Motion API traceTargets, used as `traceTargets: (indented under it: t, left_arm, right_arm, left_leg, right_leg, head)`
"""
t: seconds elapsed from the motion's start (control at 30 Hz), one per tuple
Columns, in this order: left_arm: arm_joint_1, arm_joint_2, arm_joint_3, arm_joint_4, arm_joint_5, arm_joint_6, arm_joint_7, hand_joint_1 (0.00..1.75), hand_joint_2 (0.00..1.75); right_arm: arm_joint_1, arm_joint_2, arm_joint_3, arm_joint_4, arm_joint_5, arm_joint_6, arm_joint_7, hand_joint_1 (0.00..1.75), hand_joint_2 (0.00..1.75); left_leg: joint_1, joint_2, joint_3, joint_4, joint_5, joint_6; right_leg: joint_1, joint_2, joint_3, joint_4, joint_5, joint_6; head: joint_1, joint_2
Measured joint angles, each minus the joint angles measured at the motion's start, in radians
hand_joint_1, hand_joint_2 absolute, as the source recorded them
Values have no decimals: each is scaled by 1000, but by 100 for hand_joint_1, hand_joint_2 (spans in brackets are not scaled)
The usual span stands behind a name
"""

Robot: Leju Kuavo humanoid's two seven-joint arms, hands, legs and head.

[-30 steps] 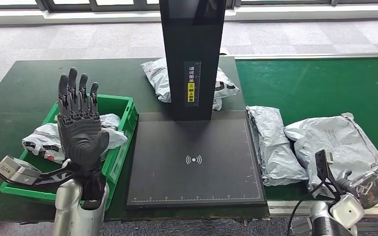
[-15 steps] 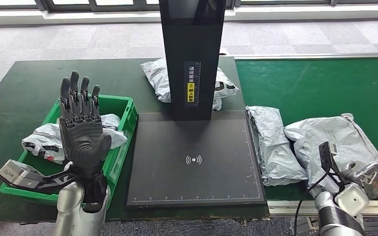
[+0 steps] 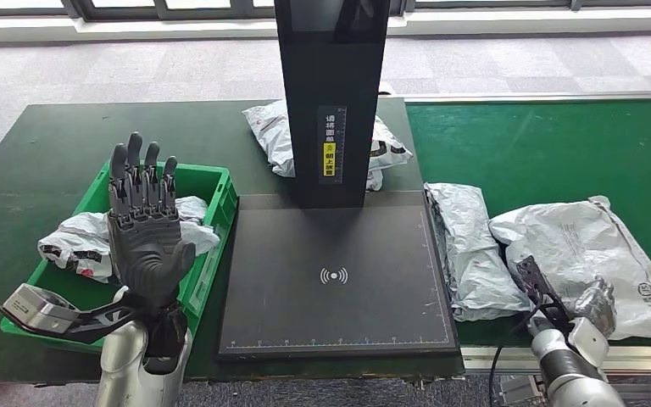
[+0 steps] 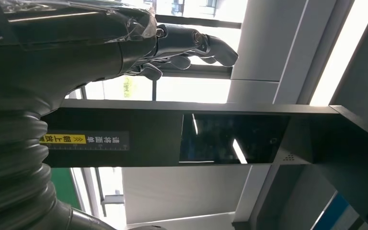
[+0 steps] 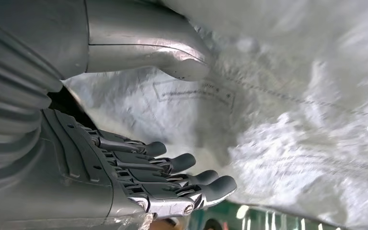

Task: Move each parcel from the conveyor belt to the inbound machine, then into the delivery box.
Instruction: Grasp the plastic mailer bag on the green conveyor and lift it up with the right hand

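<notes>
Two parcels on the conveyor belt (image 3: 559, 136) | right hand (image 3: 595, 302) has dropped in over the large parcel (image 3: 585, 246), fingers (image 5: 182, 163) spread, grasping nothing | left hand (image 3: 144, 229) still raised, released, above the delivery box (image 3: 220, 191) | pickup looks imminent, inbound machine (image 3: 335, 280) bare.

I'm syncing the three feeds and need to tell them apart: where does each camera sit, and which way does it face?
Head view: high on the body, looking down at the scan plate, green crate and conveyor belt; left hand raised, right hand low.
Left wrist view: behind the left hand, facing the black scanner column.
Right wrist view: behind the right hand, close over a grey parcel.
Shared: head and left wrist views both show the column's yellow label.
</notes>
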Motion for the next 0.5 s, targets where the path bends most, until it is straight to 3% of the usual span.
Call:
traceTargets:
  t: [0.17,0.3,0.43,0.5]
  left_arm:
    - [17,1,0,-10,-10,-1,-10,0,175]
    - [28,2,0,-20,-15,-1,-12,0,175]
    - [30,2,0,-18,-16,-7,-19,0,175]
    - [30,2,0,-16,-18,-10,-23,0,175]
  right_arm:
    - [-25,8,-27,17,-48,71,-88,0,175]
    - [-45,14,-35,29,-4,149,-20,0,175]
    - [-58,17,-35,38,49,298,79,175,175]
    - [-68,17,-35,39,60,338,94,175,175]
  left_leg:
    - [0,0,0,0,0,0]
    - [0,0,0,0,0,0]
    - [0,0,1,0,0,0]
    - [0,1,1,0,0,0]
  right_leg:
    - [0,0,0,0,0,0]
    - [0,0,0,0,0,0]
    - [0,0,1,0,0,0]
    - [0,1,1,0,0,0]
  head:
    - [0,0]
    - [0,0]
    - [0,0]
    - [0,0]
